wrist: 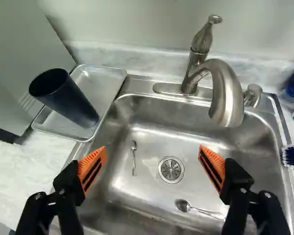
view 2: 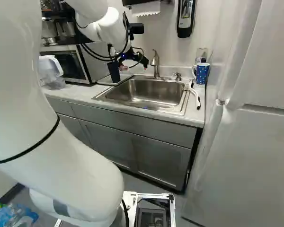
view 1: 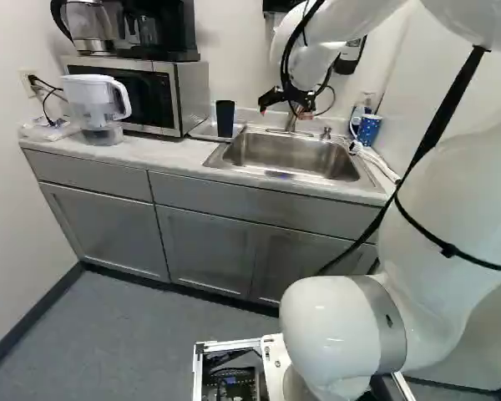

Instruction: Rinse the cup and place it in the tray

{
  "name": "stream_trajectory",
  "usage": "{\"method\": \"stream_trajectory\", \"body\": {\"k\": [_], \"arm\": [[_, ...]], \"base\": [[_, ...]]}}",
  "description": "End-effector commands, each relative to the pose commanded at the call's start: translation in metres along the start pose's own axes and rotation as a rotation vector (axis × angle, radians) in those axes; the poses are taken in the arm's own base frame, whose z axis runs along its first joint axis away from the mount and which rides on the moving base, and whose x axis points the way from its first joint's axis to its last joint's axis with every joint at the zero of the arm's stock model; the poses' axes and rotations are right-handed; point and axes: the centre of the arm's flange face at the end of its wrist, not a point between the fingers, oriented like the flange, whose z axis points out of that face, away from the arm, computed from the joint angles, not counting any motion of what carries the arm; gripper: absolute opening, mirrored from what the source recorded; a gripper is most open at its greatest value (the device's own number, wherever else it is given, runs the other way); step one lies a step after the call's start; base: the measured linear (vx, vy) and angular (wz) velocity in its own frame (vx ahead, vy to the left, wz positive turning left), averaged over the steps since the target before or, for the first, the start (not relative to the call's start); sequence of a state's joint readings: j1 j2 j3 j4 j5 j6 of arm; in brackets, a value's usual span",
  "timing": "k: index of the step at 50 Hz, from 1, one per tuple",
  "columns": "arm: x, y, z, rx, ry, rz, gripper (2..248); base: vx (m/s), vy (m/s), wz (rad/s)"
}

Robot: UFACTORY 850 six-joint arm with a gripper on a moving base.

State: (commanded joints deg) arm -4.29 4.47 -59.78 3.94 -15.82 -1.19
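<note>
Standing in the tray [wrist: 102, 81], the cup [wrist: 71, 100] points mouth-up, long axis vertical, the claw [view 2: 134, 67] spread wide.

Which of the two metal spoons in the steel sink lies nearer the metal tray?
The spoon between the tray and the round metal drain; the other spoon lies more crosswise, farther off.

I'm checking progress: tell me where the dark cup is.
In the left base view, the dark cup stands on the metal tray, between the microwave on its left and the sink on its right.
</note>
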Motion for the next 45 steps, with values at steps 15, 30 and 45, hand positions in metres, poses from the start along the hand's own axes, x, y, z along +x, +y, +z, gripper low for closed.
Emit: {"method": "stream_trajectory", "body": {"k": [15,30,45], "arm": [[-0.014,0.021,-0.008,-0.030,-0.082,0.031,247],[-0.023,0.045,-0.014,-0.065,-0.135,0.070,247],[-0.023,0.053,-0.016,-0.077,-0.134,0.082,247]], "base": [[0.000,0.000,0.000],[0.000,0.000,0.000],[0.000,0.000,0.000]]}}
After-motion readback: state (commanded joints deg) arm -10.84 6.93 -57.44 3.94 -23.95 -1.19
